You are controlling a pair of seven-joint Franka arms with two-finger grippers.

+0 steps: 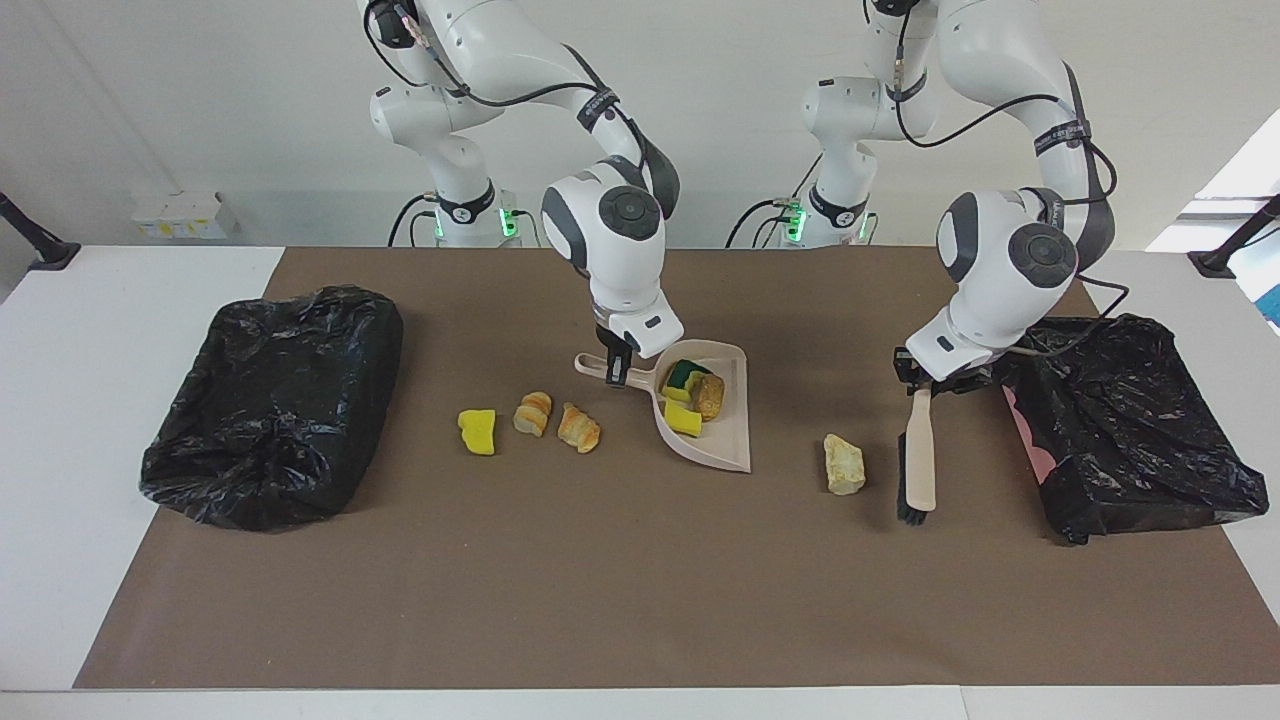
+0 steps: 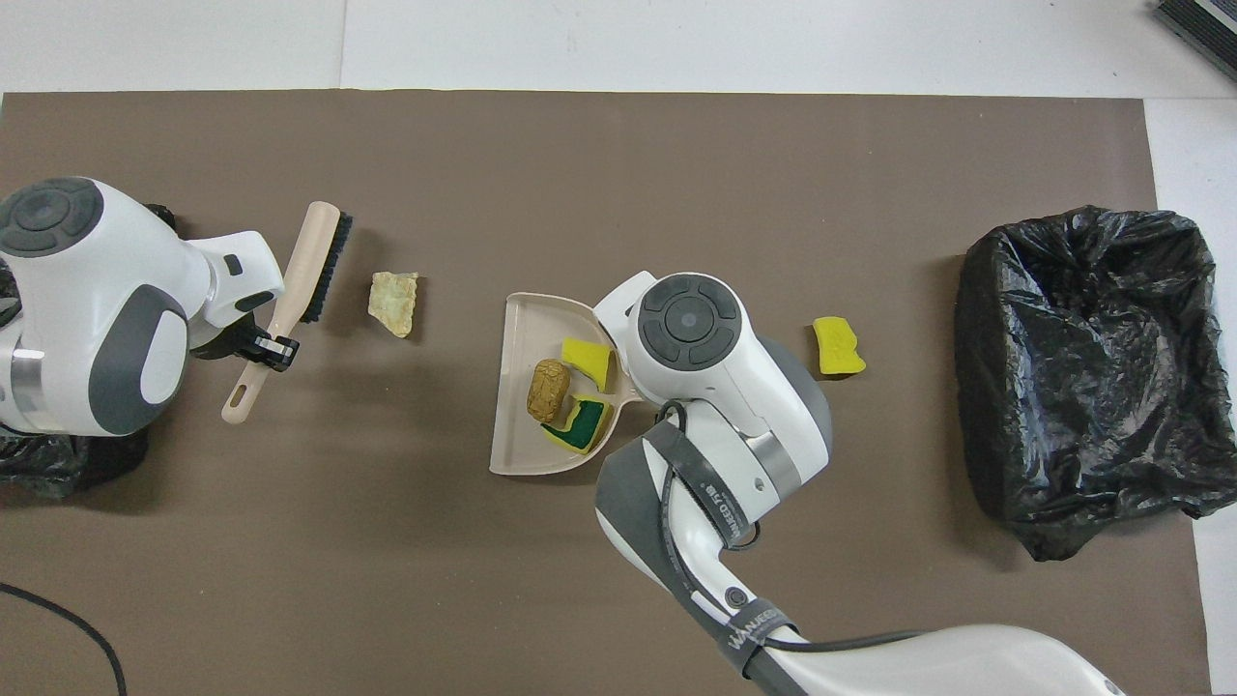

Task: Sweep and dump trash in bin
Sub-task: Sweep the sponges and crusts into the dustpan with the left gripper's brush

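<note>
My right gripper (image 1: 617, 362) is shut on the handle of the beige dustpan (image 1: 715, 445), which sits on the mat mid-table. In the pan lie a green-sided sponge chunk (image 1: 683, 375), a brown bread piece (image 1: 711, 396) and a yellow sponge chunk (image 1: 683, 418). Beside the pan, toward the right arm's end, lie a croissant piece (image 1: 579, 428), a bread piece (image 1: 533, 412) and a yellow sponge chunk (image 1: 478, 431). A pale scrap (image 1: 844, 465) lies between the pan and the beige brush (image 1: 920, 470). My left gripper (image 1: 925, 375) is shut on the brush handle, bristles above the mat.
A bin lined with a black bag (image 1: 270, 400) stands at the right arm's end of the brown mat (image 1: 600, 600). Another black-bagged bin (image 1: 1130, 430) stands at the left arm's end, close beside the left gripper. In the overhead view the right arm's wrist (image 2: 688, 324) hides two scraps.
</note>
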